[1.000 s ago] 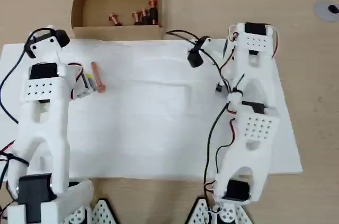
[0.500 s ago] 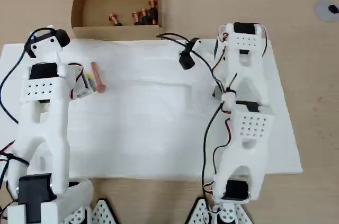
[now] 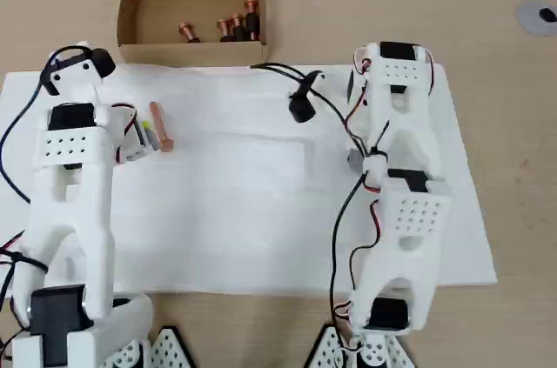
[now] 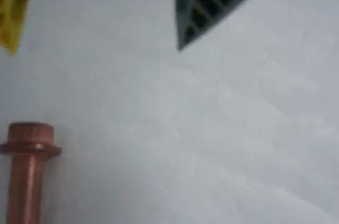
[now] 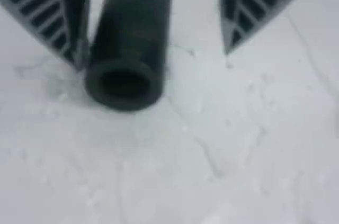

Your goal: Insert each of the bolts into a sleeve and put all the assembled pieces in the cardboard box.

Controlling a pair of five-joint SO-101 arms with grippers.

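Within the last second the right arm (image 3: 405,211) has been swung sideways over the white mat (image 3: 244,211), so the right claw (image 5: 153,52) is now spread around the black sleeve (image 5: 130,49). The left claw (image 4: 95,38), also spread, has been kept still, with the bolt (image 4: 26,176) just beside it. A grasp of the sleeve is judged to be next.

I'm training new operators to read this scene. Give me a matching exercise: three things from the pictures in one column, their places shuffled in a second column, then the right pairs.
1. loose bolt
2. black sleeve
3. assembled pieces

A. inside the cardboard box
B. on the white mat, beside the left hand
C. inside the open right hand

Pairs: 1-B, 2-C, 3-A
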